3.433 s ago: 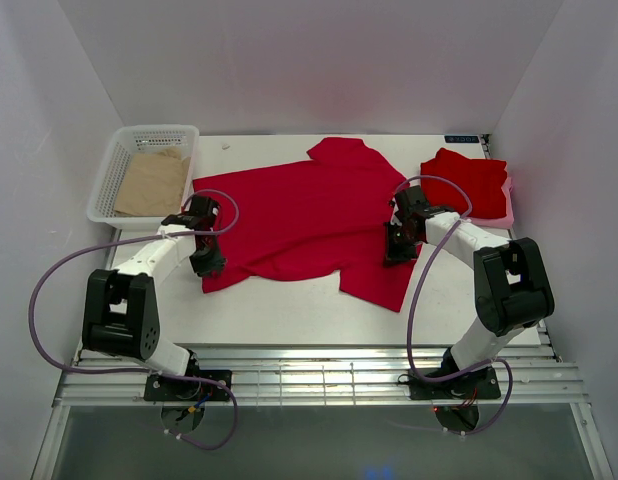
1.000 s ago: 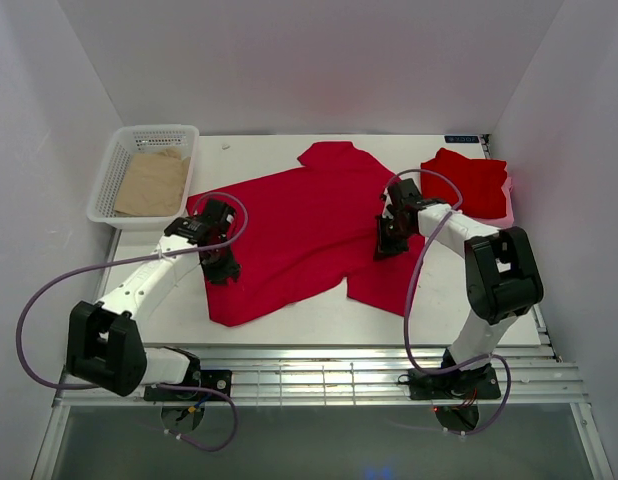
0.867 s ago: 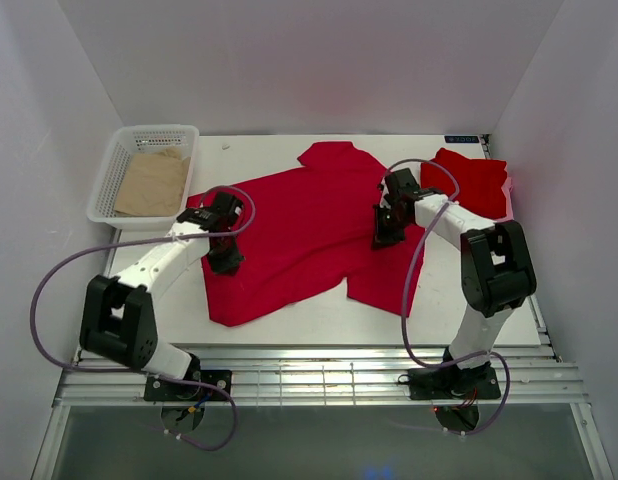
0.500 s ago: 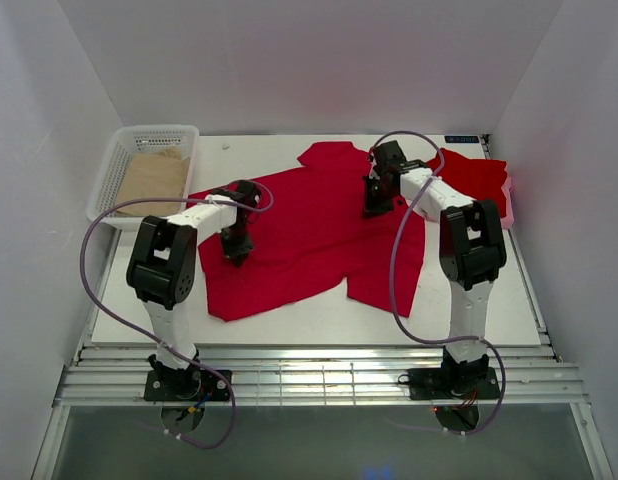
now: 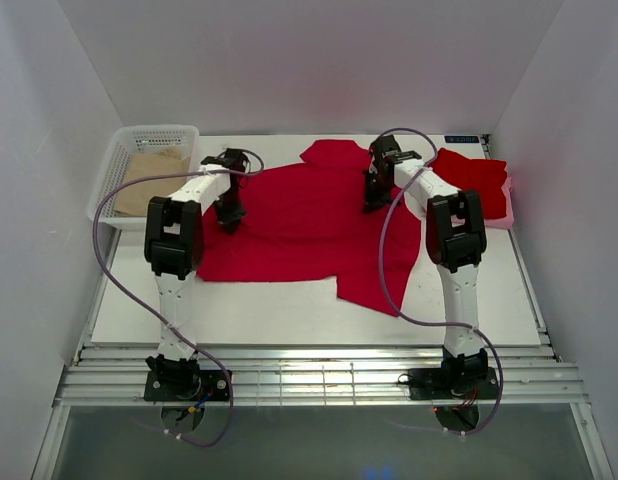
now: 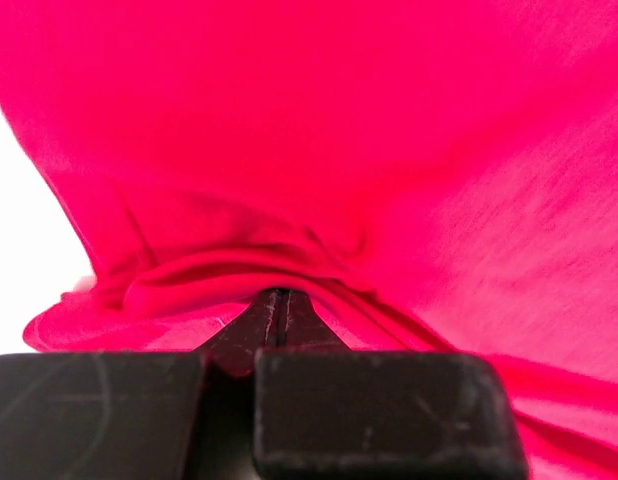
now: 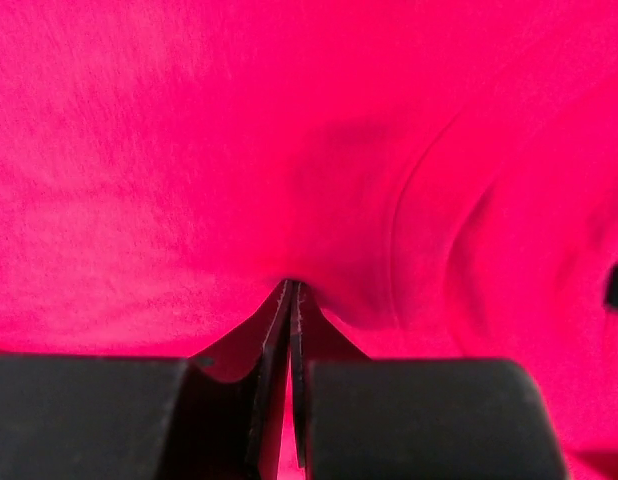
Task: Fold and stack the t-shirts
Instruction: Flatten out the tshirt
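Note:
A bright red t-shirt (image 5: pixel 299 232) lies spread across the middle of the white table, one flap hanging toward the front right. My left gripper (image 5: pixel 230 218) is at its left part, shut on a raised fold of the red cloth (image 6: pixel 339 150), which bunches over the tips of the gripper (image 6: pixel 276 296). At the shirt's back right, near the collar, my right gripper (image 5: pixel 373 200) is shut on another pinch of cloth (image 7: pixel 239 150) that puckers at the tips of the gripper (image 7: pixel 291 288). A second, folded t-shirt (image 5: pixel 473 180) rests at the back right.
A white mesh basket (image 5: pixel 117 163) with a tan sheet (image 5: pixel 149 182) stands at the back left. A pale pink piece (image 5: pixel 508 214) peeks out under the folded shirt. White walls close in on both sides and at the back. Both arms stretch far forward.
My left gripper has shut on the cloth. Both arms have reached toward the back of the table, drawing the shirt with them, and its front left edge now lies straighter.

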Tool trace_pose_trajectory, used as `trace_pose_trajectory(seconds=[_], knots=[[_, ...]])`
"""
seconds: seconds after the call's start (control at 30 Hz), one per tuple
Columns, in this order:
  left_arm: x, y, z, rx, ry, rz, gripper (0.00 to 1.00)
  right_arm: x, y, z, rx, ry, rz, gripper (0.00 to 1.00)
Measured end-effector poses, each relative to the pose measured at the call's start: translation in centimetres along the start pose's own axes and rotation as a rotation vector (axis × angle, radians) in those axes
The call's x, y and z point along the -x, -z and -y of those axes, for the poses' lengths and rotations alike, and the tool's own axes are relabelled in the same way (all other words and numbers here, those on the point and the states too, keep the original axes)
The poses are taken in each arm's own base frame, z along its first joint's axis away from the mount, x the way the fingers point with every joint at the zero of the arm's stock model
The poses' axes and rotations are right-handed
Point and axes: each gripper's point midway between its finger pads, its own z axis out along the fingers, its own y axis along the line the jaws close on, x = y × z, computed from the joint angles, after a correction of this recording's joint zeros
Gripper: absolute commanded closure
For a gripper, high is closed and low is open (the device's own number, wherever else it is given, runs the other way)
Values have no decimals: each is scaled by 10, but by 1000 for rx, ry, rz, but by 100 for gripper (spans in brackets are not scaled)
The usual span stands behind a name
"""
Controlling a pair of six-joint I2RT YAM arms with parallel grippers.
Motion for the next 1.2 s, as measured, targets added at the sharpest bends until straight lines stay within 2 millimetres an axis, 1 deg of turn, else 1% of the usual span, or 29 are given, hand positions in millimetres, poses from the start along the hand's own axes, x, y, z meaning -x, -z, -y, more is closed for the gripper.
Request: trace_pose_trajectory(seconds=[0.2, 0.33, 0.4, 0.47, 0.6, 0.67, 0.73, 0.8, 0.83, 1.0, 1.07, 1.13, 1.17, 1.2], knots=[[56, -6, 31, -46, 5, 76, 100, 35, -8, 14, -11, -48, 50, 92], [85, -10, 48, -80, 14, 132, 100, 56, -11, 30, -15, -88, 84, 92], [90, -10, 51, -87, 14, 142, 100, 69, -12, 41, -4, -117, 105, 92], [90, -11, 51, -88, 13, 141, 100, 77, -13, 51, 16, -138, 120, 92], [88, -9, 50, -99, 19, 157, 100, 84, -11, 65, 55, -152, 143, 91], [81, -8, 48, -107, 16, 169, 100, 79, -6, 69, 65, -139, 165, 87], [67, -4, 42, -105, 7, 163, 100, 63, 4, 70, 56, -126, 163, 84], [52, 0, 38, -98, -9, 145, 100, 47, 20, 68, 51, -108, 160, 81], [48, 2, 38, -98, -14, 143, 100, 42, 28, 66, 51, -97, 165, 81], [33, 20, 35, -116, -26, 164, 100, 34, 89, 48, 64, -23, 259, 80], [25, 29, 28, -113, -29, 167, 100, 24, 112, 39, 68, -1, 284, 77], [18, 33, 20, -102, -28, 172, 100, 6, 124, 33, 68, 15, 283, 73], [13, 33, 15, -90, -31, 172, 99, -5, 126, 31, 67, 18, 270, 68], [8, 31, 10, -77, -34, 168, 95, -18, 125, 31, 63, 17, 247, 66]])
